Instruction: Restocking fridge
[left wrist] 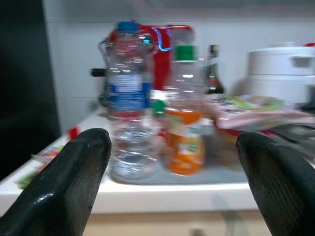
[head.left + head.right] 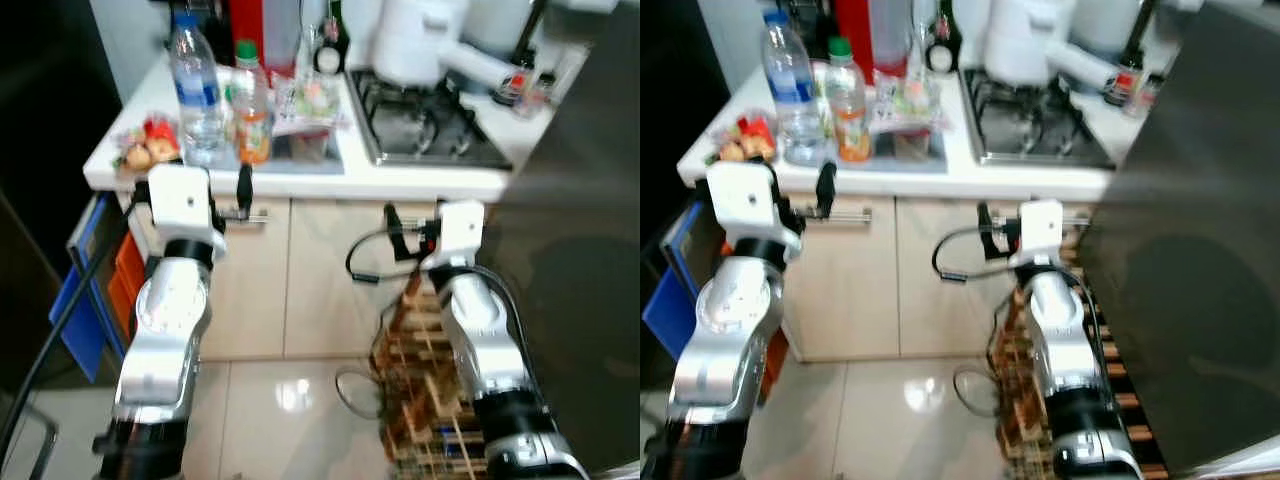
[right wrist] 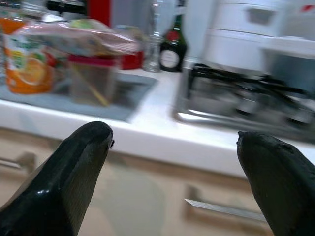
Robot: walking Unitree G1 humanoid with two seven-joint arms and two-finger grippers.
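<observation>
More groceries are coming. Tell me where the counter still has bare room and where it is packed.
Bare: the white front strip of the counter before the stove. Packed: the grey mat with the water bottle, juice bottle and wrapped tray, and the left corner with vegetables.

Your head cameras look forward and down over both arms at the counter point(image 2: 300, 185) at 12 o'clock. Each wrist camera sits low and close to its edge, both sharing the orange juice bottle point(image 1: 184, 123).
</observation>
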